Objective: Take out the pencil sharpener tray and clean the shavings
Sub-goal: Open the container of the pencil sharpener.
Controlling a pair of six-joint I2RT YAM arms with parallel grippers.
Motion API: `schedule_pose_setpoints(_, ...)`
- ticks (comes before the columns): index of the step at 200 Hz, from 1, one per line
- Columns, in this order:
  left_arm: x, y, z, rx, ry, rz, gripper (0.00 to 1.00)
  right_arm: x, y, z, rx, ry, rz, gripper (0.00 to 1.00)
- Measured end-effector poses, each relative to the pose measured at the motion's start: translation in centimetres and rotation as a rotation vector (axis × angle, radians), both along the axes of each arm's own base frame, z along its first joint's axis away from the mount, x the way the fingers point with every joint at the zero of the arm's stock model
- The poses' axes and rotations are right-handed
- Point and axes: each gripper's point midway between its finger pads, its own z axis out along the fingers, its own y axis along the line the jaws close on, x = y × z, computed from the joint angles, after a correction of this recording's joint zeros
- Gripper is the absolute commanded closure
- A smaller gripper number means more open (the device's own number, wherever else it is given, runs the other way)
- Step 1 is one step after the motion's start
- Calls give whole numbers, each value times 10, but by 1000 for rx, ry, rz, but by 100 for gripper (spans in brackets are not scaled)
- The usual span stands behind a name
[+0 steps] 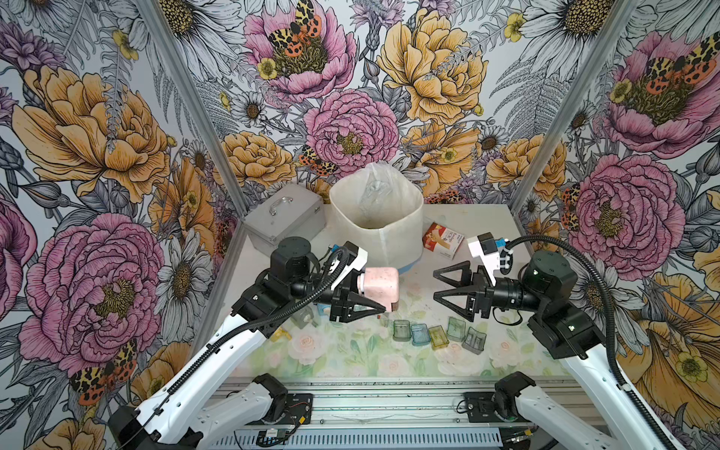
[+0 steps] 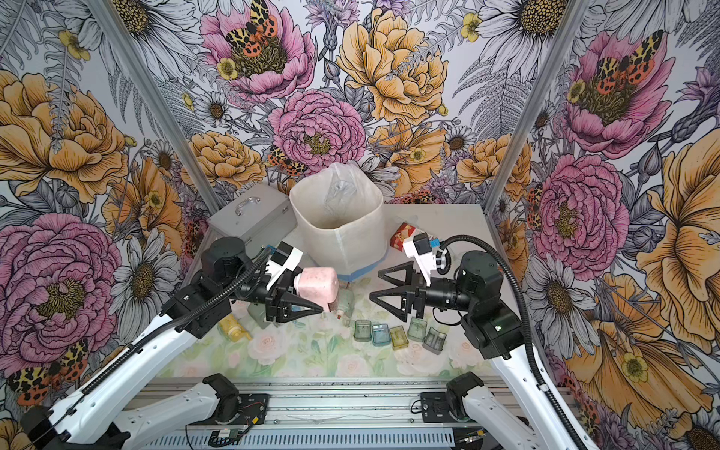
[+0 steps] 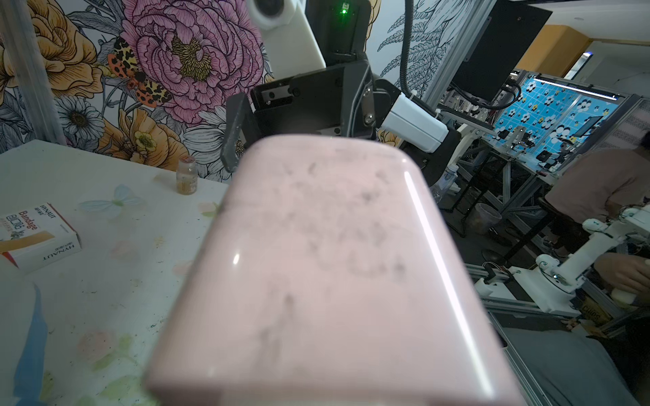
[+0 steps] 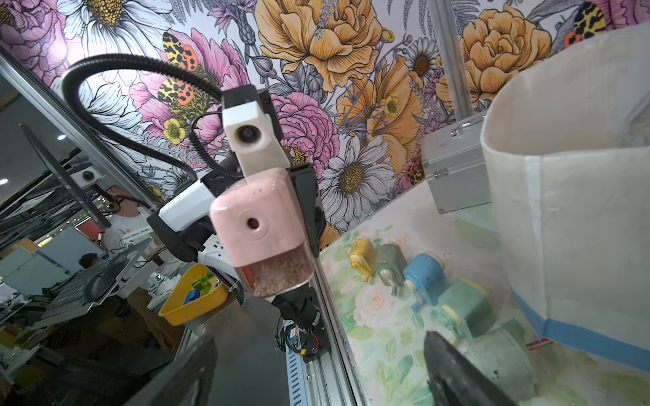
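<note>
The pink pencil sharpener [image 1: 380, 282] is being gripped by the left hand [image 1: 383, 292] above the worktop [image 1: 350, 358], with its tray [image 4: 253, 277] of shavings [image 4: 281, 276] being carried seated in its base. The right hand [image 1: 435, 285] is being held wide open and empty, separated from the sharpener's front edge by an open gap. The white bin [image 1: 382, 241] is standing just behind.

A robotics lab: aluminium rail [image 1: 389, 405] [image 2: 350, 405] along the lower edge of both top views, another white robot arm [image 3: 594, 242] in the left wrist view.
</note>
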Motion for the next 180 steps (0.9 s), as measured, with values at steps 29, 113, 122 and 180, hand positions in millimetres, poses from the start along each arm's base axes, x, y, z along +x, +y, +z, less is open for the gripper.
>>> schedule_pose_setpoints(29,-1,9,3,-17,-8,-8,100,-11,12,8,-6,-41,46,9)
schedule_pose_setpoints(113,-4,21,-2,-30,-37,-4,100,-25,68,-13,-127,-75,163,9)
schedule_pose_setpoints(122,-5,21,-2,-31,-41,-5,100,-27,73,-14,-136,-82,170,10)
schedule_pose_setpoints(180,-10,24,0,-41,-68,-10,100,-32,93,-21,-196,-183,154,15)
